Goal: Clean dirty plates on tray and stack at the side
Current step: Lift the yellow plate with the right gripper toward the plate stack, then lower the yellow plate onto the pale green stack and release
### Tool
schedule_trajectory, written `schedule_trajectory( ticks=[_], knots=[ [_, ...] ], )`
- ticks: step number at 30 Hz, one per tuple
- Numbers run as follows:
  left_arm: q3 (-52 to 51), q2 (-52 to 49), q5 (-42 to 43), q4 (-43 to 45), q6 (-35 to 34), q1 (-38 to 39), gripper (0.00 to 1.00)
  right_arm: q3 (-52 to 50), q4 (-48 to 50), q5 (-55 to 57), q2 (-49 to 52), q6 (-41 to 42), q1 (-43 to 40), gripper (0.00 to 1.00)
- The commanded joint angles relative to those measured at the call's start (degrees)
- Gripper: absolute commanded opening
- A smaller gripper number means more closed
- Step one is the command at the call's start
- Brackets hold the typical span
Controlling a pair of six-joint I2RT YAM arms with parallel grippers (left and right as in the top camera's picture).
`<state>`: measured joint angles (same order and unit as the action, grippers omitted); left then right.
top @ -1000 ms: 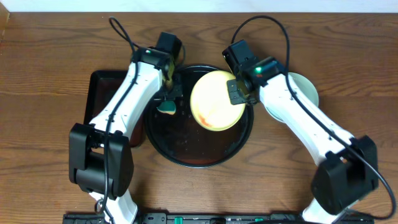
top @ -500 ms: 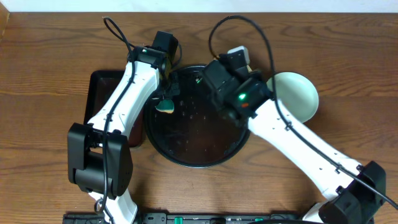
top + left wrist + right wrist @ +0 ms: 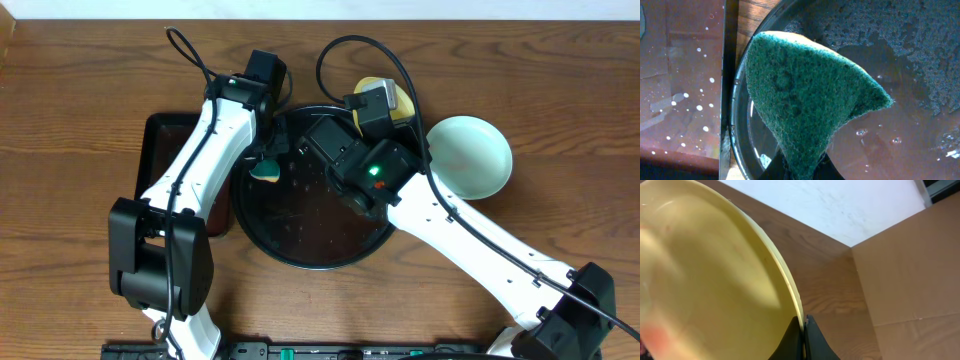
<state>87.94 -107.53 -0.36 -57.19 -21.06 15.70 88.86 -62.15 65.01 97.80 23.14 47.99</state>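
**A:** Status check. Large round glossy black tray (image 3: pixel 300 240): no plate on it in the overhead view, only a wet film. Pale blue round plate (image 3: pixel 470 155) sits on the wooden table (image 3: pixel 80 120) just right of the tray and looks clean. Whether a second plate lies under it, cannot tell.

**B:** Noted. Pale yellow round plate (image 3: pixel 402 100) is up on edge past the tray's far rim, mostly hidden behind the right arm. Right gripper (image 3: pixel 803 332) is almost closed, its fingers pinching the plate's rim.

**A:** Left gripper (image 3: pixel 802 172) is clamped on the teal-green scouring sponge (image 3: pixel 805 95), low over the tray's left side, near the smaller rectangular black tray (image 3: pixel 165 135).

**B:** Judgement: late in the task. Left to do: finish the yellow plate, then stack it on the blue one.

**A:** View differences. Only the right wrist shows the plate's face: a blurred reddish patch low at the left, so probably not fully wiped. Only the left wrist shows suds and droplets on the tray. Only the overhead shows the sponge and the yellow plate well apart.
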Motion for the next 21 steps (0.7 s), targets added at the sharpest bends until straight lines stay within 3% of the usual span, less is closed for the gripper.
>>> schedule_trajectory(
  ticks=[1,8,13,16,21],
  knots=[
    [0.42,0.42,-0.7,-0.17,-0.46,-0.04,0.08,0.0,-0.35,3.96,-1.16,2.78,0.22,0.01],
    [0.42,0.42,-0.7,-0.17,-0.46,-0.04,0.08,-0.04,-1.42,-1.73,-1.16,6.51,-1.05,0.01],
    [0.42,0.42,-0.7,-0.17,-0.46,-0.04,0.08,-0.66,-1.25,-22.88,-1.14,6.43,-7.45,0.01],
    [0.42,0.42,-0.72,-0.17,-0.46,-0.04,0.08,-2.6,1.66,-41.16,-1.14,0.24,-14.78,0.01],
    [0.42,0.42,-0.7,-0.17,-0.46,-0.04,0.08,-4.96,4.46,-61.48,-1.14,-7.08,-25.42,0.01]
  ],
)
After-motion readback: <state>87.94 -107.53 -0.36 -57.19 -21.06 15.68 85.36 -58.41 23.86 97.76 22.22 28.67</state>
